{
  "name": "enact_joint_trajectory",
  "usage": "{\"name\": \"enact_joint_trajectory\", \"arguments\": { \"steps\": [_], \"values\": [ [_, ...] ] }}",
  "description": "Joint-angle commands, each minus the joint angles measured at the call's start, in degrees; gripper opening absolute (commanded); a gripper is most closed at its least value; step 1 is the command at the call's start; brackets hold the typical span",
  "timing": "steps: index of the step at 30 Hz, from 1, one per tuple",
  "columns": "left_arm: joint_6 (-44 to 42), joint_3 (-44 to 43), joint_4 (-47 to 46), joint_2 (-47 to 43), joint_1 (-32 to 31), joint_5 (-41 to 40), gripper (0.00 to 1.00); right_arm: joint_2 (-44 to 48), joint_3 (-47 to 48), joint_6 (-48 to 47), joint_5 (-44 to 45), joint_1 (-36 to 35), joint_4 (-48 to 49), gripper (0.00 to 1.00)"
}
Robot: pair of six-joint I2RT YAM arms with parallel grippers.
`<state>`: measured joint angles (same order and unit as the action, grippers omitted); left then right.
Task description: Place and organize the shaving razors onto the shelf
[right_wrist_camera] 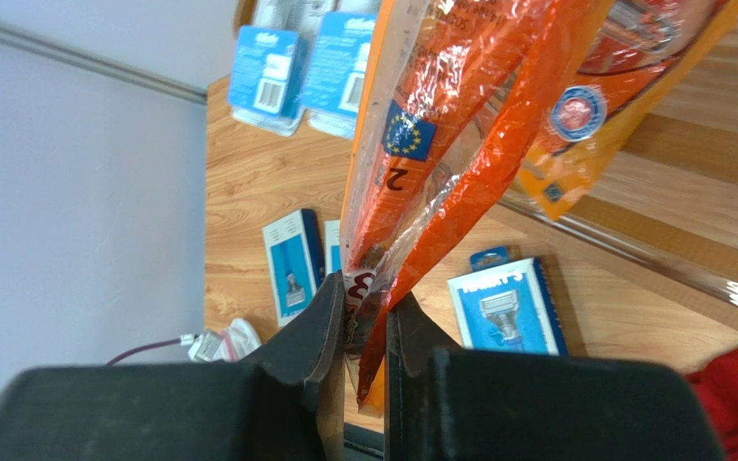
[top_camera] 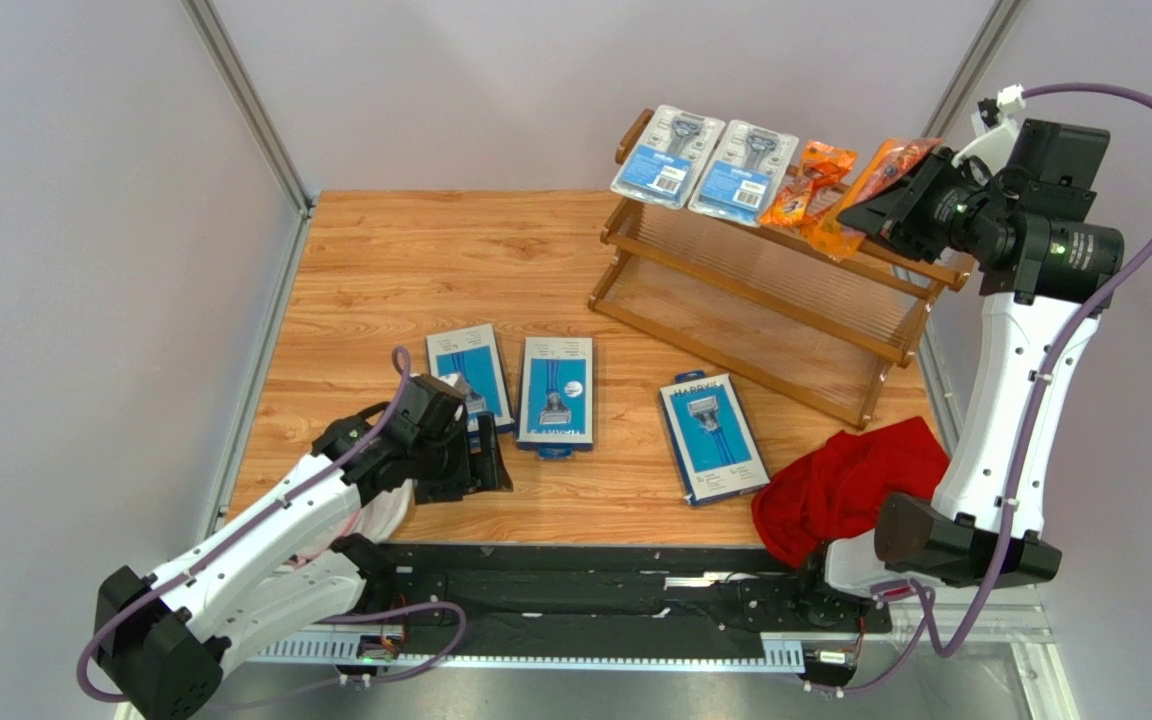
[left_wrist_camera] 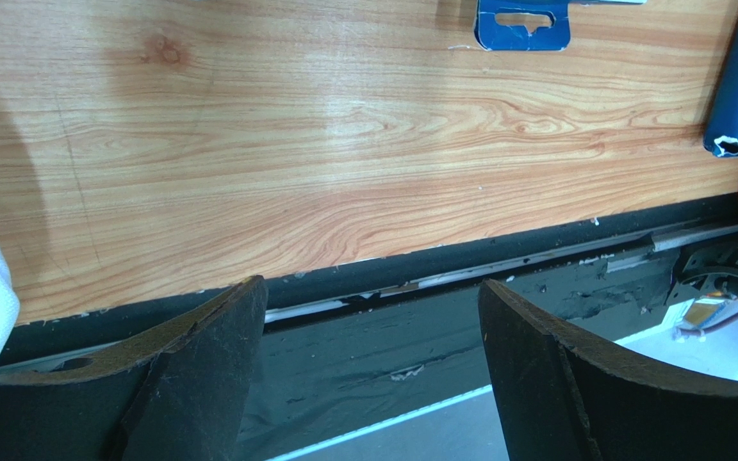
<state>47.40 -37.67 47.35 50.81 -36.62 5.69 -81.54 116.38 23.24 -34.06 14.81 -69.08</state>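
Orange bag (right_wrist_camera: 440, 115), blister packs (top_camera: 668, 153) on shelf (top_camera: 755, 296)

Robot lab cell, grey enclosure walls (top_camera: 86, 225)

EU star-flag emblem and a "2" on the orange bag (right_wrist_camera: 459, 120), blue box (right_wrist_camera: 506, 307) lettering too blurred

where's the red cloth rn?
Top view: red cloth lies at the near right edge of the table, by the right arm base, right of a blue razor box.
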Motion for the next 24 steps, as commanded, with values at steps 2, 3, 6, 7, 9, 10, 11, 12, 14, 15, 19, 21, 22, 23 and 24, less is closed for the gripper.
{"name": "enact_joint_trajectory", "arguments": {
  "steps": [2, 3, 6, 7, 9, 10, 11, 12, 14, 15, 19, 21, 22, 23, 24],
  "values": [
    [-1.0, 0.1, -1.6, -0.1, -0.5, 1.3, 0.89, -2.4, 4.4, -3.2, 6.0, 2.9, -3.5, 0.00],
    [-1.0, 0.2, -1.7, 0.1, -0.4, 1.5, 0.89, -3.0, 4.6, -3.6, 7.8, 3.3, -3.9, 0.00],
    [-1.4, 0.4, -2.4, 0.6, -0.4, 1.9, 0.89, -3.9, 4.7, -3.9, 9.4, 4.3, -4.7, 0.00],
    [-1.9, 0.4, -2.7, 0.8, -0.4, 2.1, 0.89, -4.1, 4.8, -4.0, 9.8, 4.7, -4.9, 0.00],
    [-2.5, 0.3, -3.1, 1.9, -0.5, 2.6, 0.89, -4.2, 5.0, -4.0, 10.4, 6.0, -5.0, 0.00],
    [-3.2, 0.1, -3.2, 2.4, -0.5, 2.8, 0.89, -4.8, 5.2, -3.7, 10.5, 6.5, -5.3, 0.00],
    [-3.5, 0.0, -3.5, 2.8, -0.5, 3.2, 0.89, -5.0, 5.3, -3.3, 10.7, 7.2, -5.3, 0.00],
    [-3.9, -0.2, -3.5, 3.6, -0.5, 3.6, 0.89, -5.5, 5.6, -2.9, 10.3, 8.4, -5.2, 0.00],
    [-4.8, -0.3, -4.2, 4.2, -0.5, 4.1, 0.89, -7.1, 6.4, -2.2, 9.1, 9.8, -5.5, 0.00],
    [-5.1, -0.2, -4.5, 4.8, -0.5, 4.2, 0.89, -7.5, 6.7, -1.8, 7.7, 11.3, -5.6, 0.00],
    [-6.8, -0.2, -5.8, 6.8, -0.5, 4.9, 0.89, -9.6, 7.5, -0.8, 5.4, 13.1, -5.5, 0.00],
    [-7.2, 0.1, -6.6, 7.9, -0.4, 5.9, 0.89, -10.3, 6.8, -0.4, 4.4, 13.8, -5.1, 0.00],
    [-7.4, 0.2, -7.0, 8.2, -0.5, 6.1, 0.89, -10.5, 6.4, -0.4, 4.4, 14.0, -5.0, 0.00],
    [-7.4, 0.5, -7.3, 8.3, -0.4, 6.2, 0.89, -10.7, 6.2, -0.4, 4.4, 14.2, -4.9, 0.00],
    [-7.3, 0.8, -7.5, 8.6, -0.5, 6.6, 0.89, -11.1, 6.1, -0.5, 4.1, 14.5, -4.8, 0.00]
  ]
}}
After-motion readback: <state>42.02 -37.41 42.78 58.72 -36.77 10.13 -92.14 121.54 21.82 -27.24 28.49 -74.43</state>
